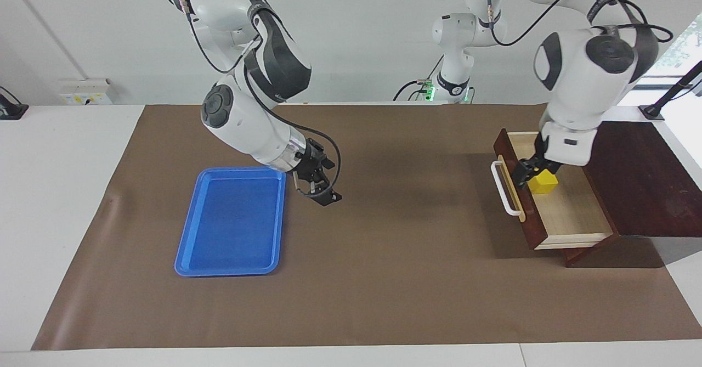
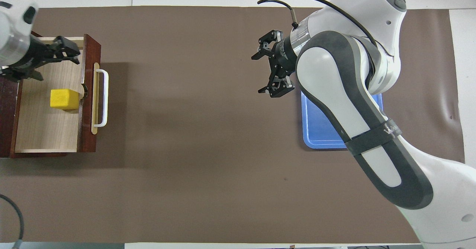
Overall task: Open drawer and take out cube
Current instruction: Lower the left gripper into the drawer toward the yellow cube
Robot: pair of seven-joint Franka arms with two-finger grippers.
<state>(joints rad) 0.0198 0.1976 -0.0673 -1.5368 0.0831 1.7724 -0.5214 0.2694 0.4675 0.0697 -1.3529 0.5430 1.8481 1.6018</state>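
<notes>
A dark reddish-brown wooden drawer [image 1: 554, 208] stands pulled open at the left arm's end of the table, its pale wood interior exposed and its white bar handle [image 1: 505, 187] facing the table's middle. A small yellow cube [image 1: 544, 182] rests inside, just behind the drawer front.

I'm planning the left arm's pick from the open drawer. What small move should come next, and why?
Probably shift the left gripper toward the yellow cube and lower it. The drawer is already pulled out. In the overhead view the open jaws hang over bare drawer floor, farther from the robots than the cube. The right gripper waits beside the blue tray.
</notes>
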